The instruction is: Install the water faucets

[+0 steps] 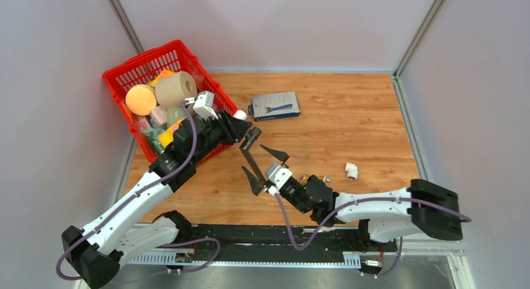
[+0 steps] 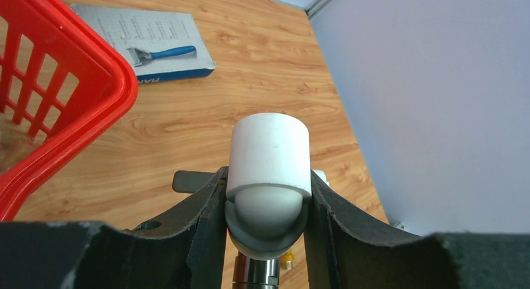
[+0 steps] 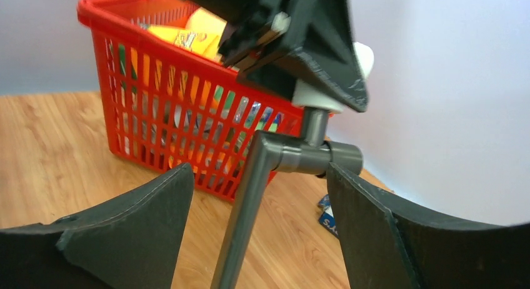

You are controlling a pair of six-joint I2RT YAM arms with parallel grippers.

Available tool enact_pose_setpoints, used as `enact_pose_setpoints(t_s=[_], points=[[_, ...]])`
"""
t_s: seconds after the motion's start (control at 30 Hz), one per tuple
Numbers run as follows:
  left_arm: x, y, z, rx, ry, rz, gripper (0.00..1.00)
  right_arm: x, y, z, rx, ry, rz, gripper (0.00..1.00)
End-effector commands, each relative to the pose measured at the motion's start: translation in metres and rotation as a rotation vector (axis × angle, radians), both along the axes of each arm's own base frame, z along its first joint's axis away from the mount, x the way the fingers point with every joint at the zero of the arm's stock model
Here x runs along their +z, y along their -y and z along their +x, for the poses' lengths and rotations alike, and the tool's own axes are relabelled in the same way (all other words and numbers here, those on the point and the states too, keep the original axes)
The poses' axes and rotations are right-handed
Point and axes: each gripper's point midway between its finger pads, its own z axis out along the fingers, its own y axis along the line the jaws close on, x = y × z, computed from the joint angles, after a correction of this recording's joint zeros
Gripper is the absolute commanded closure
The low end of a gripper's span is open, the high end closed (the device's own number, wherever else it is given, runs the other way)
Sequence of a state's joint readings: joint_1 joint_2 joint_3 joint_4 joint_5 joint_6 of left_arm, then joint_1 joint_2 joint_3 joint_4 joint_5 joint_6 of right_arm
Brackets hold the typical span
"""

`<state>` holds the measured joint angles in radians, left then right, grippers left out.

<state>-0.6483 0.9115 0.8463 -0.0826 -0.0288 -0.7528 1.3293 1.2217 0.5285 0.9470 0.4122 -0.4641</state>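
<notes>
Water faucet held up beside the red basket, between both arms.
The left gripper is clenched on the white cap at the faucet's top, and the dark grey tube slopes down from it over the bench. The right gripper is released, its fingers spread wide on either side of the tube. A small white elbow fitting lies on the bench, well apart.
</notes>
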Motion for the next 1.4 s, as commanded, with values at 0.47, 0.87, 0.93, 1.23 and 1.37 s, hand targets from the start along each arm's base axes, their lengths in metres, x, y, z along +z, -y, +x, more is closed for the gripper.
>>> enact_pose_setpoints(t_s=[0.47, 0.87, 0.93, 1.23, 1.37], points=[[0.075, -0.015, -0.011, 0.068, 0.093, -0.267, 1.0, 0.021, -0.007, 0.042, -0.604, 0.365, -0.087, 0.21], [0.069, -0.009, -0.018, 0.02, 0.084, -0.262, 1.0, 0.043, 0.007, 0.049, -0.664, 0.348, -0.049, 0.71], [0.07, -0.01, -0.018, 0.011, 0.116, -0.211, 1.0, 0.047, 0.011, 0.046, -0.63, 0.344, -0.035, 0.93], [0.078, -0.001, -0.029, -0.133, 0.319, 0.004, 1.0, 0.069, -0.013, 0.023, 0.002, 0.035, 0.014, 1.0], [0.082, 0.008, -0.042, -0.247, 0.447, 0.074, 1.0, 0.088, 0.002, 0.009, 0.219, -0.036, 0.063, 1.0]])
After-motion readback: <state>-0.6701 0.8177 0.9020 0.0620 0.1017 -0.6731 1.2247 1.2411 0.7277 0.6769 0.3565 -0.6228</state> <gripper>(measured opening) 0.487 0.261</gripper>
